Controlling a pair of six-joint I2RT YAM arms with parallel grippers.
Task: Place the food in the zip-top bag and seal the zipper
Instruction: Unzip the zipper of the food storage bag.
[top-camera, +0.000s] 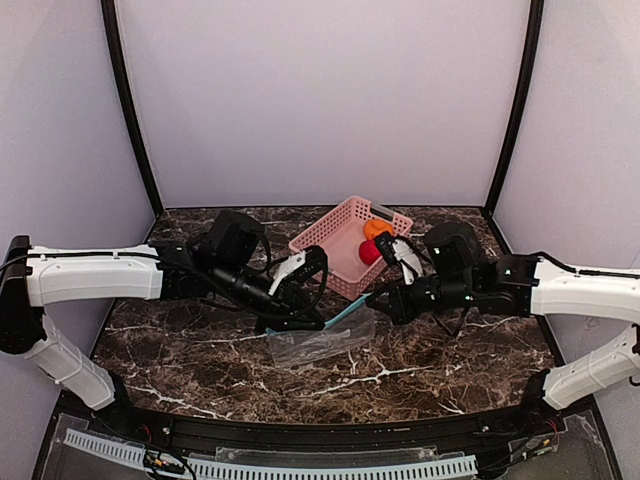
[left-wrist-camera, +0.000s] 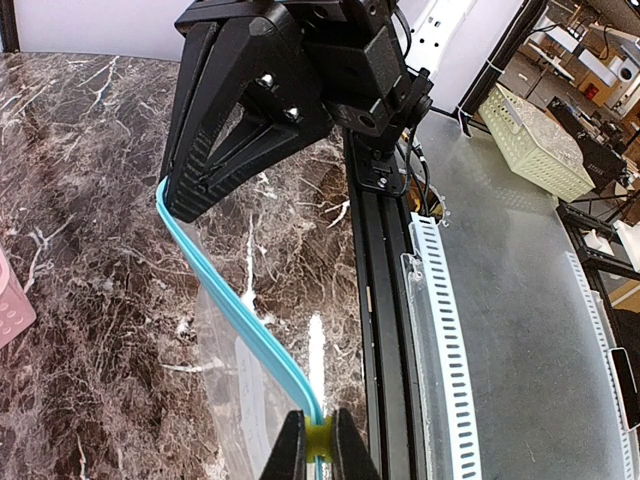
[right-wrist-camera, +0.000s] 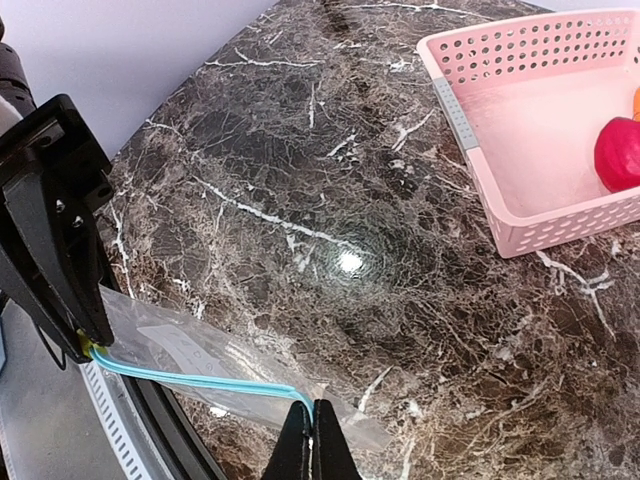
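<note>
- A pink basket with perforated walls is set at the far middle of the surface, just behind the zip-top bag. Both wrists are seen close to its near corner in the top view.
- The orange food and the red food are seen side by side in the right part of the basket.
- The zip-top bag is laid on the surface between the two hands. Its teal zipper is turned toward the basket and its clear body is spread toward the near edge.
- The left hand is pressed together partway along the zipper, where a yellow-green tab is pinched.
- The right hand is pressed together on the zipper near one end, and the strip runs in a slight curve between the two hands.
- The surface is patterned as dark brown marble with white veins, and a glare spot is caught in the right wrist view.
- It is enclosed by pale lilac walls and black posts. A black rail and a white slotted strip are fixed along the near edge.
</note>
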